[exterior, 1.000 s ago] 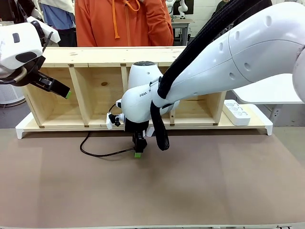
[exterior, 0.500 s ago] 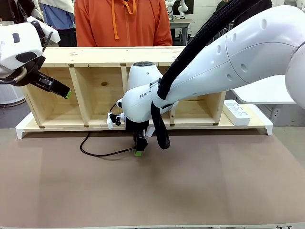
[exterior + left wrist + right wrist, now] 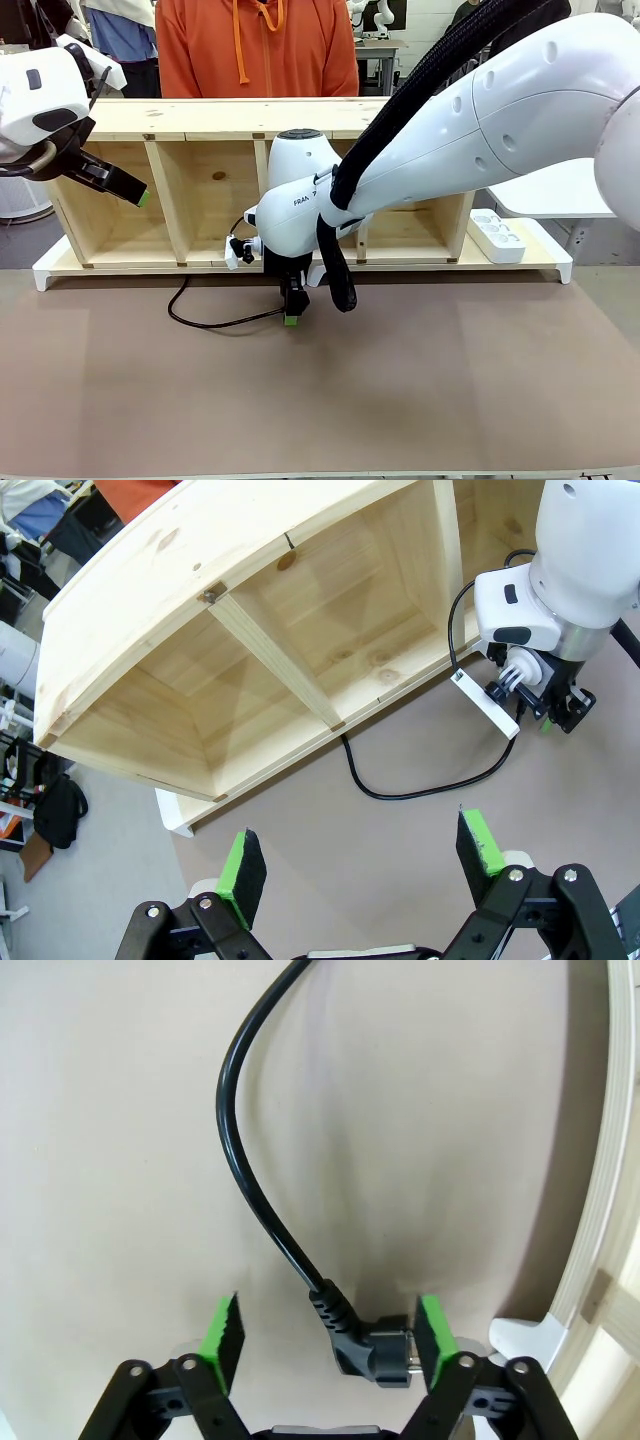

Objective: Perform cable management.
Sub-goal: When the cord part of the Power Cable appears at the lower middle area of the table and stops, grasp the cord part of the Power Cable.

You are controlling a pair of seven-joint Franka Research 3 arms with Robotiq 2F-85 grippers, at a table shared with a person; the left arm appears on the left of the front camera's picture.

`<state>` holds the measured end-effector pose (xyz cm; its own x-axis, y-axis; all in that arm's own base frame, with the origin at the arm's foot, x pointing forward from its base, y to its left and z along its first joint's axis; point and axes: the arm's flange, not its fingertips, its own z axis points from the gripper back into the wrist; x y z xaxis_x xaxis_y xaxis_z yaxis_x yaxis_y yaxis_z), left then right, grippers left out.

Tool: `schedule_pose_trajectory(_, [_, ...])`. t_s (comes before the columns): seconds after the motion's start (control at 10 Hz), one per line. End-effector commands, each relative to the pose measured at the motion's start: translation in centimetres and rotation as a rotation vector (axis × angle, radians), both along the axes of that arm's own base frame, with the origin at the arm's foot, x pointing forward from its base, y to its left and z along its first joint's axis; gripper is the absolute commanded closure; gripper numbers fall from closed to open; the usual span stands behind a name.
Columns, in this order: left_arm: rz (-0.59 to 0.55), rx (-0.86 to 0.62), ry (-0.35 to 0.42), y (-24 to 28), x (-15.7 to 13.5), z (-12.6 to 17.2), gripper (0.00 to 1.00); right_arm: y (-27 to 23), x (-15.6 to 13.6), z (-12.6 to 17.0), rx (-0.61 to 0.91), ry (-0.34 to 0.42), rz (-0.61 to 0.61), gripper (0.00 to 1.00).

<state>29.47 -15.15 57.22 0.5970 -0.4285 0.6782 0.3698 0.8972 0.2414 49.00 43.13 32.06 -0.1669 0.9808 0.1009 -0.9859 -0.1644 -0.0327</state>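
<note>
Brown table top [image 3: 420, 400] is seen under both arms. Near its far edge the right gripper [image 3: 326, 1332] is pointed straight down, just in front of a long wooden shelf [image 3: 200, 118]. Its two green pads [image 3: 220, 1332] are held apart. The chunky black plug [image 3: 378, 1352] of the cable [image 3: 238, 1140] is laid flat on the table between them. The plug is set right beside one pad, and a wide gap is left at the other pad. Whether that near pad is touched by the plug cannot be told. From the plug, the thin black cable is curved away in a loop over the table and is led up to the front edge of the shelf.

The left gripper [image 3: 360, 855] is held up high by the left end of the shelf. Its jaws are spread wide and nothing is held between them.

A white power strip [image 3: 497, 236] is seen at the right end of the shelf. A person in an orange top [image 3: 260, 50] is seen behind the shelf.
</note>
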Motion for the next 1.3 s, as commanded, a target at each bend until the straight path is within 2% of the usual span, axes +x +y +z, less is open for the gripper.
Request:
schedule_pose_trajectory(0.0, [0.003,0.015,0.002,0.1,-0.2,0.0,0.0,0.2,0.3,0.0,-0.035,-0.006,0.003,0.36])
schedule_pose_trajectory(1.2, [0.003,0.015,0.002,0.1,-0.2,0.0,0.0,-0.1,0.7,-1.1,-0.04,0.007,0.028,0.36])
